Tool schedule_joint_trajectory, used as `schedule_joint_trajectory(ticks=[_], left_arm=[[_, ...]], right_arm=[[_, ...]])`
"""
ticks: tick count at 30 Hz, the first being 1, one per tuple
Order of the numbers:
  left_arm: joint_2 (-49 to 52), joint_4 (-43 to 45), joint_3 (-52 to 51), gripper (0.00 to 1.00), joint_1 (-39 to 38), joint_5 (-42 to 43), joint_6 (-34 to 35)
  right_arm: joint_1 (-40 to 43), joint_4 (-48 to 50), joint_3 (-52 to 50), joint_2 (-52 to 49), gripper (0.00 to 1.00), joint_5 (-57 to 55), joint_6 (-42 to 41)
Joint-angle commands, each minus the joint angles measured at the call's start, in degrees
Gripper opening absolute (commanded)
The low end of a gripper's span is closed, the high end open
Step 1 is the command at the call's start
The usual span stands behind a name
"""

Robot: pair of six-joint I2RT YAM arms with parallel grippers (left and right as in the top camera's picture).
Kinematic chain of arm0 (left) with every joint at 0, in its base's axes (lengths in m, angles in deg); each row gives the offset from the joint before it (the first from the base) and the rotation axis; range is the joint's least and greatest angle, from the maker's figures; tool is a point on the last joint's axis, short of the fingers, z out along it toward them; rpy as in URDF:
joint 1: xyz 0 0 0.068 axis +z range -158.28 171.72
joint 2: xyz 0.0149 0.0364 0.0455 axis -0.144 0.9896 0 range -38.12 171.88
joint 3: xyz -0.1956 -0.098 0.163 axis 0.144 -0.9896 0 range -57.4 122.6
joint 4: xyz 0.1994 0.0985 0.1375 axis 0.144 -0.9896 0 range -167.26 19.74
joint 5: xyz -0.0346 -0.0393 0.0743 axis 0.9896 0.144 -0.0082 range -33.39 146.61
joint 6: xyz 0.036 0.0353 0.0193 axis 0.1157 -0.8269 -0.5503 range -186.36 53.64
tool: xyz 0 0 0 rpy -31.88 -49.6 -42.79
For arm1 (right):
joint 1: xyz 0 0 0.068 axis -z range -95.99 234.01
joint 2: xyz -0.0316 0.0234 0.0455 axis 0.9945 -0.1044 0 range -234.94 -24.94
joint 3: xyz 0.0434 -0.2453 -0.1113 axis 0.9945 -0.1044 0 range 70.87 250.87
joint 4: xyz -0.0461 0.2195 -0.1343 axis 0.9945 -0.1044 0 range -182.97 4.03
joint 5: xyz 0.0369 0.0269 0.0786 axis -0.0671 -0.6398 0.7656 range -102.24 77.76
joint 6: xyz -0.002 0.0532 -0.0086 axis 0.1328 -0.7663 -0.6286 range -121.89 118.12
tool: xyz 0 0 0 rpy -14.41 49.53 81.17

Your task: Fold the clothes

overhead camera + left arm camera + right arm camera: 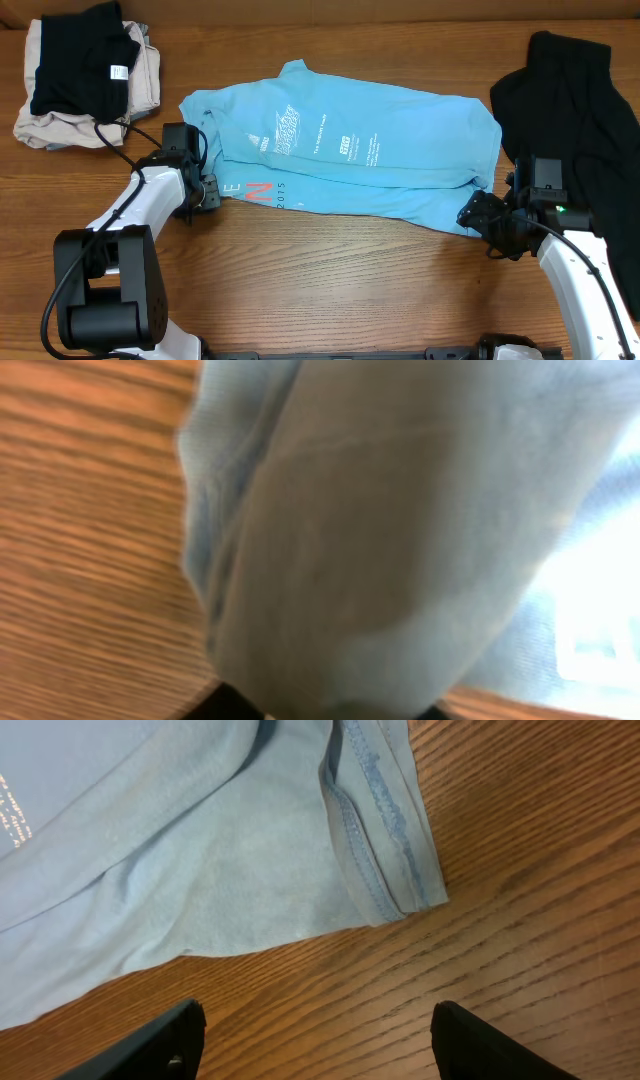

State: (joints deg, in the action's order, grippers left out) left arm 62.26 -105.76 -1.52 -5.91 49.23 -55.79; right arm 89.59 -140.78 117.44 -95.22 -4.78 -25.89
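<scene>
Wood-grain surface (330, 280) is filling my overhead view, and the light blue T-shirt (380, 150) is lying across its middle, folded lengthwise so the white chest print is facing up and the red lettering is showing along the near side. I am reading this as the setup for the next fold, which is why both arms are sitting at the shirt's two near corners.

The left gripper (207, 192) is pressing in at the shirt's left near corner. Its wrist camera is showing blue cloth right up against the lens, with bare wood down the left side, so I cannot tell whether it is clamping the fabric or only nudging it.

The right gripper (315, 1030) is hovering just short of the right near corner with its fingers (170, 1040) apart and bare wood between them. The stitched hem (385, 870) is lying just ahead of it, ungrasped.

The black garment (580, 110) is waiting along the right edge, right beside the shirt, and a heap of beige and black garments (85, 85) is sitting at the far left corner, I judge to keep the working area free.
</scene>
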Motion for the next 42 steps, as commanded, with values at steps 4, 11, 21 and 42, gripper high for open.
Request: schedule_joint_trajectory(ticks=[4, 11, 21, 42], left_arm=[[-1.31, -3.82, 4.13, 0.04, 1.51, -4.90, 1.27], [-1.31, -15.80, 17.09, 0.06, 3.45, -5.07, -5.03], [-1.29, -13.33, 18.43, 0.49, 3.41, -4.68, -5.46], [-1.27, -12.02, 9.05, 0.59, 2.91, 2.23, -1.33]], right_arm=[[0.11, -0.20, -0.13, -1.73, 0.75, 0.35, -0.26], [0.11, -0.72, -0.13, -1.97, 0.75, 0.33, -0.24], [0.11, -2.25, -0.13, -1.97, 0.76, 0.37, -0.24], [0.11, 0.92, -3.23, -8.72, 0.79, 0.15, -1.57]])
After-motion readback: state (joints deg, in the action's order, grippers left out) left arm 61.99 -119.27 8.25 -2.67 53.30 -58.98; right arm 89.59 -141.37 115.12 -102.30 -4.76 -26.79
